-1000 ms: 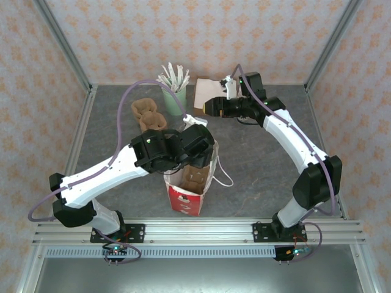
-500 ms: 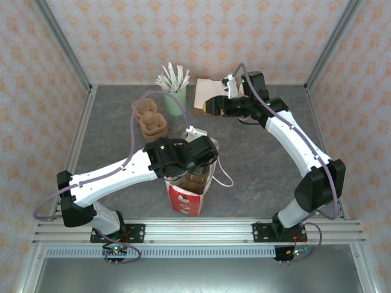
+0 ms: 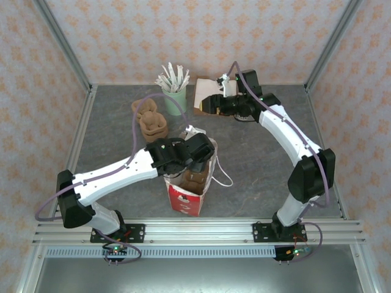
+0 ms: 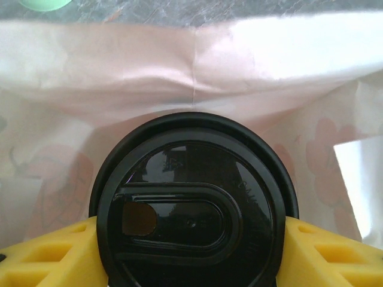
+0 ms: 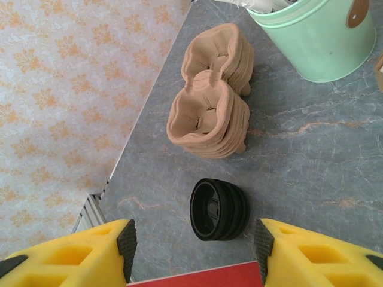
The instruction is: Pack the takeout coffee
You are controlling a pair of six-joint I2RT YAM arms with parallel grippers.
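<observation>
1. Claw check first: left gripper has its yellow fingers squeezed in on both sides of the small paper cup of takeout coffee with a round black plastic lid; they touch the lid's flanks, but whether they bite the lid itself or the cup just under the rim, I can't tell.
2. Cup is upright, lid facing up, and sits between the pale inside walls of the red and white paper bag; from above, that claw is right at the bag's mouth.
3. Handling, my guess: paper wall is soft and will dent if squeezed hard; the plastic lid is slick and could pop off; if it's full it's sloshy, so keep it level. Best hold is probably just below the lid, where the rolled rim stiffens the cup; grabbing the lid alone looks risky.
4. Further out: right gripper is about half open with nothing between its fingers; it hangs above the grey marbled table, over a short stack of loose black plastic lids lying on its side.
5. Past that sits a stack of brown moulded-pulp cup carriers, with a mint green bucket just beside it.
</observation>
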